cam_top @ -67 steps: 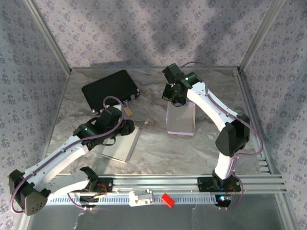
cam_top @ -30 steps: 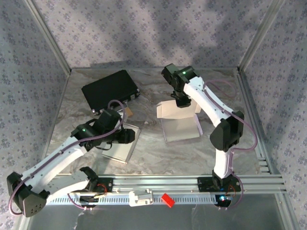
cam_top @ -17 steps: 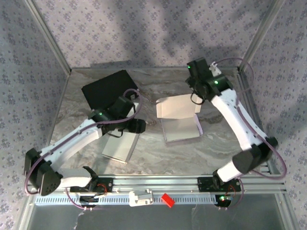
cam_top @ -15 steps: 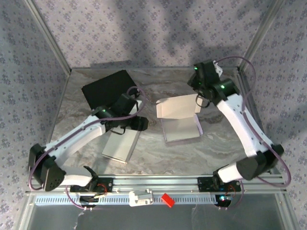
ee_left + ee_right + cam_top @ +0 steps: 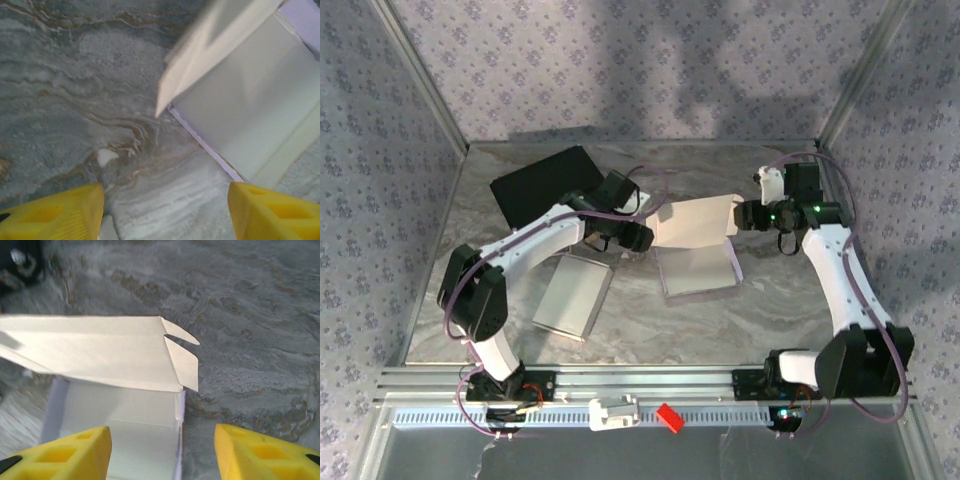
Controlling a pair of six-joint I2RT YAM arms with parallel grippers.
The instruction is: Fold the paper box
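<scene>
Paper box (image 5: 698,270) on the counter (image 5: 650,320) between both claws, lid flap (image 5: 692,222) raised. Left claw (image 5: 165,212) and right claw (image 5: 162,450) stand spread wide, gripping nothing. Risk: an unequal push from either side could crease the flap or skid the unheld box.

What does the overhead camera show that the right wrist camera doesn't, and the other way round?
Overhead: a black case, a flat pale panel and a red block on the front rail. Right wrist: the lid's corner tabs up close, and the right gripper open with nothing between its fingers. Shared: the paper box, lid raised, on the marbled table.
</scene>
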